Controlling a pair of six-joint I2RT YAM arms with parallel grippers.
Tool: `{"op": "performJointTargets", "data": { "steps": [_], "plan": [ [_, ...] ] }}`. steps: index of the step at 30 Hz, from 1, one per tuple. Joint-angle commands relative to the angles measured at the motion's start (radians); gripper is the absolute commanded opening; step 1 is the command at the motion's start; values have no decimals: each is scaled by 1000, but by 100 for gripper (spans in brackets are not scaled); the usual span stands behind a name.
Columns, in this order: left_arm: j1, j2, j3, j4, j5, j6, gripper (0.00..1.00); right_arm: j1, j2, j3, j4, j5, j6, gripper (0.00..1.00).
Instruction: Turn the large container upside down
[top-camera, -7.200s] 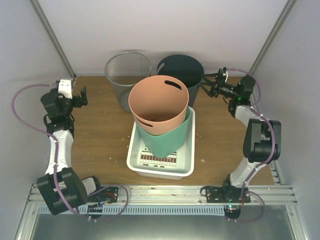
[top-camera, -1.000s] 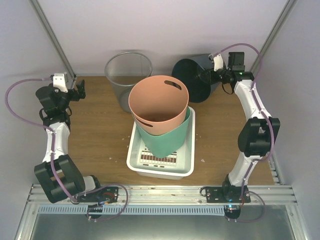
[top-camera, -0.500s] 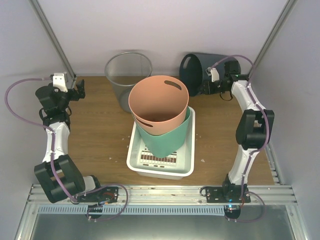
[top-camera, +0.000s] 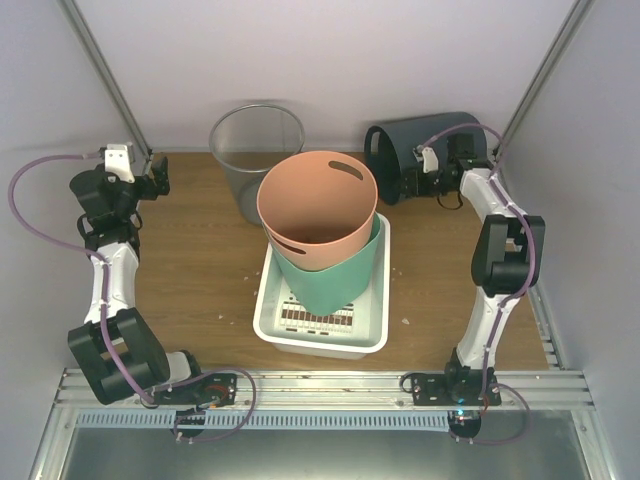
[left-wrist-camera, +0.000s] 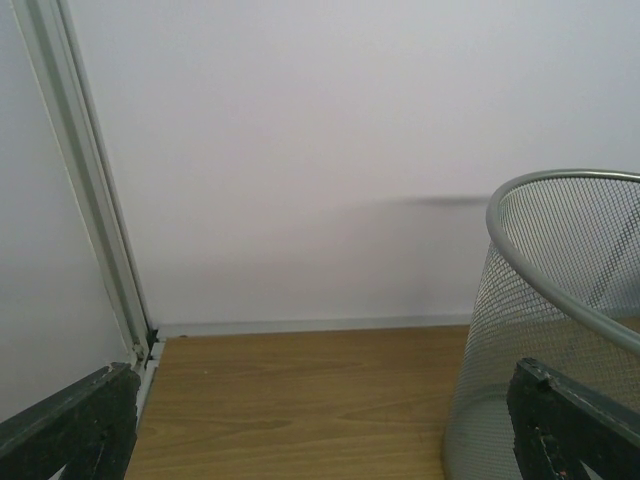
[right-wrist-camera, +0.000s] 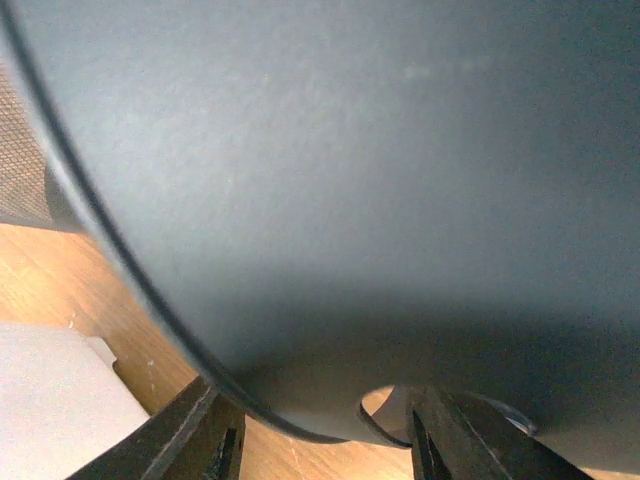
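Two arms are fitted, and only the right one is engaged in this step. The dark container (top-camera: 440, 135) lies at the far right corner of the tabletop (top-camera: 200, 270), close to the back wall. It is tipped well over, with its mouth facing left. We judge the turn to be partway done: the base is not yet uppermost, and we cannot tell whether the rim bears on the wood.

The right gripper (top-camera: 412, 183) sits at the lower part of the rim. In the right wrist view its fingers (right-wrist-camera: 205, 435) stand apart, one on each side of the rim beside a handle slot, and they do not pinch the wall. The left gripper (top-camera: 158, 178) hangs near the far left corner with its fingers spread wide on nothing, facing the back wall.

To complete the step well, we advise the following:

1. Confirm that the container is stable before withdrawing. With nothing clamped, a round wall resting on its side may roll.
2. If it has not settled mouth-down, close on the rim again or push the upper wall over, rotating about the rim edge nearest the tabletop.
3. Direct the motion toward the back wall and away from the orange container (top-camera: 318, 210) stacked in the white tray (top-camera: 270, 320).
4. Lower the rim evenly so that it seats flat all round.
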Motion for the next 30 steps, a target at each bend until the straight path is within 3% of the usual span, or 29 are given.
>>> {"op": "performJointTargets", "data": {
  "steps": [1, 8, 13, 21, 30],
  "plan": [
    [8, -4, 32, 24, 1, 7, 99, 4, -34, -130, 171, -33, 117, 47],
    [8, -15, 39, 19, -4, 20, 99, 64, -58, -278, 450, -5, 178, 44],
    [8, -18, 46, 12, -6, 22, 99, 76, -54, -317, 610, 41, 196, 23],
    [8, -19, 50, 9, -10, 30, 99, 78, 5, -319, 781, 88, 209, 1],
    [8, -28, 51, 1, -23, 47, 99, 97, 16, -290, 803, 167, 178, 1]
  ]
}}
